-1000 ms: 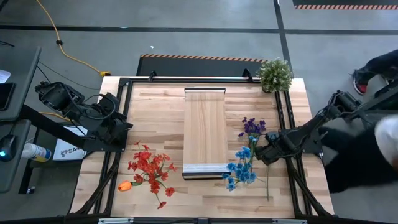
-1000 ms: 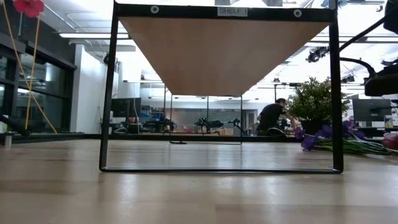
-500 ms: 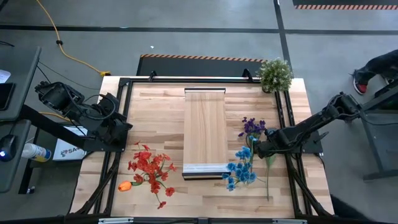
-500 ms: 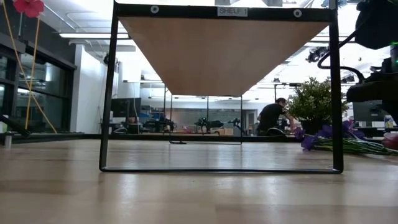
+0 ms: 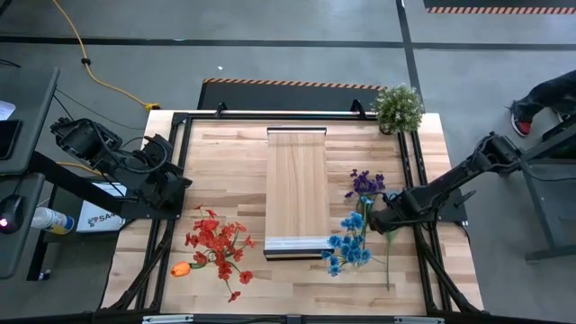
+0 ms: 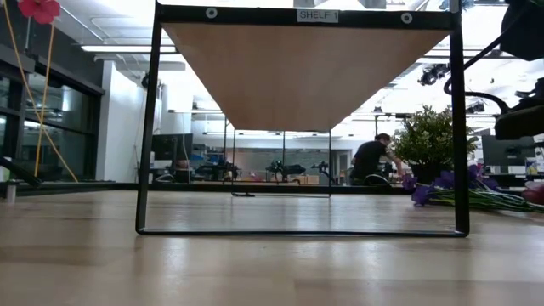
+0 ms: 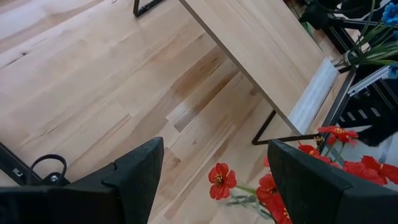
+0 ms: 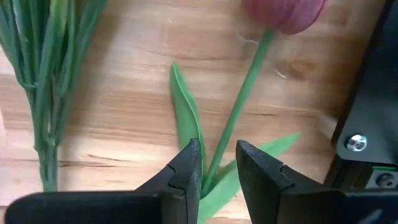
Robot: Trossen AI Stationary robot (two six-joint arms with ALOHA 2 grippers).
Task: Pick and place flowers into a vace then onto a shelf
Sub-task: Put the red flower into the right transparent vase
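Observation:
The raised light-wood shelf (image 5: 297,184) stands mid-table. Red flowers (image 5: 216,238) and an orange one (image 5: 180,268) lie on the table to its left. Blue (image 5: 349,243) and purple flowers (image 5: 364,183) lie to its right. A dark-red flower (image 8: 283,12) with a green stem (image 5: 389,261) lies beside them. My right gripper (image 5: 376,216) is low over this flower and partly open around its stem. My left gripper (image 5: 184,184) waits open at the table's left edge, above the red flowers (image 7: 336,155). I see no vase. My right gripper has the dark-red flower's green stem (image 8: 219,155) between its two fingers, a short way below the head, where the leaves branch off. The fingers come from above and lie across the stem. The flower lies flat on the table.
A bushy green potted plant (image 5: 398,108) stands at the far right corner. The shelf's black frame legs (image 6: 459,127) stand on the table. Black rails (image 5: 414,180) run along the table's sides. A person works far off in the room behind (image 6: 370,161).
My right gripper has hardly shifted, over the flowers, and is still moving slowly. A dark figure at the right of the high view has left the picture.

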